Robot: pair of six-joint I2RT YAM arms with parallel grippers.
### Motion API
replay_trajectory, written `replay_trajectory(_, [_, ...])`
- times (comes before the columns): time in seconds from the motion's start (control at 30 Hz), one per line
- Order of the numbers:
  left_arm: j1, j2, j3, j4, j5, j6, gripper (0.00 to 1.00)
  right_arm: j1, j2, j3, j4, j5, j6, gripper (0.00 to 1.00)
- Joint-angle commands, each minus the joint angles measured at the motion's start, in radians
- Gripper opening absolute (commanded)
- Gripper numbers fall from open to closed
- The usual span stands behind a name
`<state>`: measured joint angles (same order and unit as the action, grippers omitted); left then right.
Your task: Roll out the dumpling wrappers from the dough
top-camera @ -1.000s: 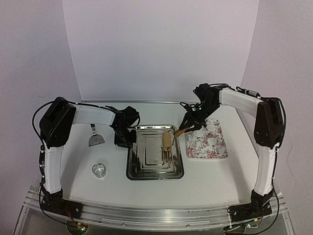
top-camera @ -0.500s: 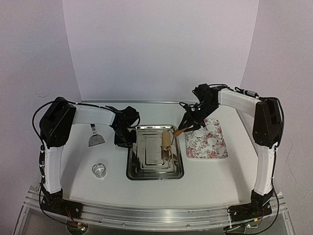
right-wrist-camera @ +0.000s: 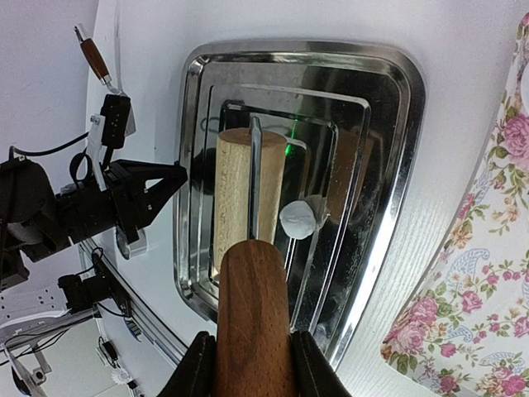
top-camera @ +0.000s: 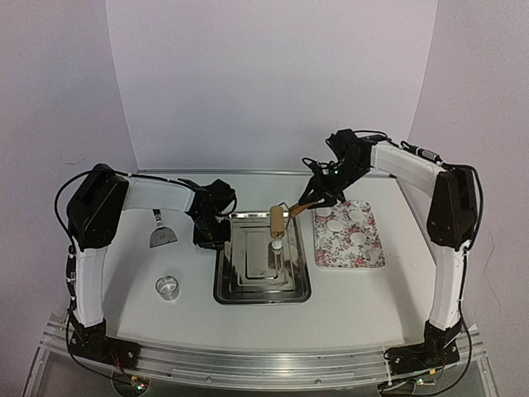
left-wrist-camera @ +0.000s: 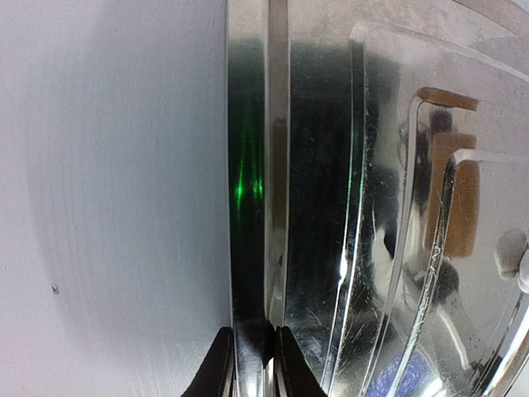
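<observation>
Built as two arms, left arm (top-camera: pixel 157 196) at frame left, right arm (top-camera: pixel 405 169) at frame right: white box-section links, black joint housings. Routed with black cables looping beside shoulders and wrists. Mounted on black bases (top-camera: pixel 99 343) along lower edge. Fitted with black-fingered left gripper (left-wrist-camera: pixel 252 368) and right gripper (right-wrist-camera: pixel 252 368).

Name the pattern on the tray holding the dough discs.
Pink roses on white, rectangular tray; right wrist view.

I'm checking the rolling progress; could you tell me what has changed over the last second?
The right gripper drew the rolling pin toward the far edge of the tray, uncovering a dough lump. The left gripper stays clamped on the tray rim; the wrappers are unmoved.
</observation>
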<state>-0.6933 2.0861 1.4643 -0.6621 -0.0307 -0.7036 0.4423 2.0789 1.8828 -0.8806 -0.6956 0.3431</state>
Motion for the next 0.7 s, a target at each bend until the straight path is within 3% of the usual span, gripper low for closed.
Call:
replay_trajectory(0.0, [-0.012, 0.004, -0.021, -0.095, -0.039, 0.019, 0.0, 0.005, -0.014, -0.005, 0.015, -0.041, 0.01, 0.0])
replay_trajectory(0.67, [-0.013, -0.009, -0.046, -0.081, -0.033, 0.012, 0.0, 0.01, 0.043, -0.06, 0.015, -0.045, -0.011, 0.0])
